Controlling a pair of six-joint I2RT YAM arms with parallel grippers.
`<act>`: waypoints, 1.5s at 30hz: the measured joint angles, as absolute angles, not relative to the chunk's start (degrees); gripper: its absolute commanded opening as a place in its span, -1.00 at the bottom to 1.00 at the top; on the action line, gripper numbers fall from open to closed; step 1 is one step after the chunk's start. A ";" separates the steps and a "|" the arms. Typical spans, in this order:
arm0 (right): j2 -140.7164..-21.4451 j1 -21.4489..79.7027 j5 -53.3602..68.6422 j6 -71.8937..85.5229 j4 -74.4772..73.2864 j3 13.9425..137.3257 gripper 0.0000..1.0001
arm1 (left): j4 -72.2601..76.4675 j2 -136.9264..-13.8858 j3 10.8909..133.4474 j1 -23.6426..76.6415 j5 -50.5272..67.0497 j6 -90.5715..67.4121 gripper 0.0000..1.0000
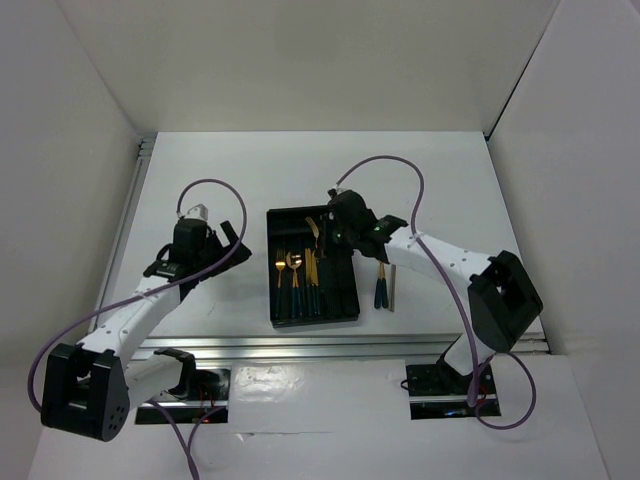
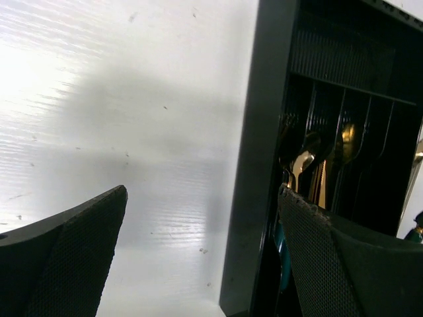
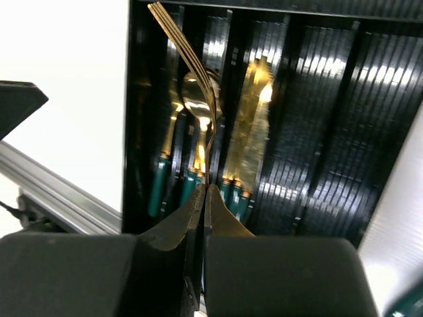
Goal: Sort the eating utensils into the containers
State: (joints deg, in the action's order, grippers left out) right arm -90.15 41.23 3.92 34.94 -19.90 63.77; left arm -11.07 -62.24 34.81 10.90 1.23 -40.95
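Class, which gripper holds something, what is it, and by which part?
The right gripper pinches a fork by the lower end of its gold stem, tines free; the left gripper is open and empty.

No legible text, label, brand mark or number in any of the three views. Checked the black tray point(image 1: 271, 270), the utensils point(image 1: 297, 282), the left arm point(image 1: 135, 315) and the right arm point(image 1: 445, 260). Marks on the white table point(image 2: 132, 99) are small dark specks only, not characters.
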 measured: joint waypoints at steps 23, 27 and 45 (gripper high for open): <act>-94.19 44.40 2.28 37.95 -16.16 65.58 -1.00 | -10.59 -60.80 34.37 9.45 -1.72 -42.81 1.00; -94.85 44.53 2.13 37.93 -15.55 65.63 -1.00 | -11.11 -60.80 34.35 9.06 -2.20 -43.59 1.00; -98.10 46.28 5.50 43.97 -11.16 65.39 -1.00 | -11.57 -60.80 34.35 8.10 -2.72 -43.75 1.00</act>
State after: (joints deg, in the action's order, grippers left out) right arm -98.10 46.28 5.50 43.97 -11.16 65.39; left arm -11.57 -60.80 34.35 8.10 -2.72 -43.75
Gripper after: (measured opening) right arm 0.020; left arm 0.999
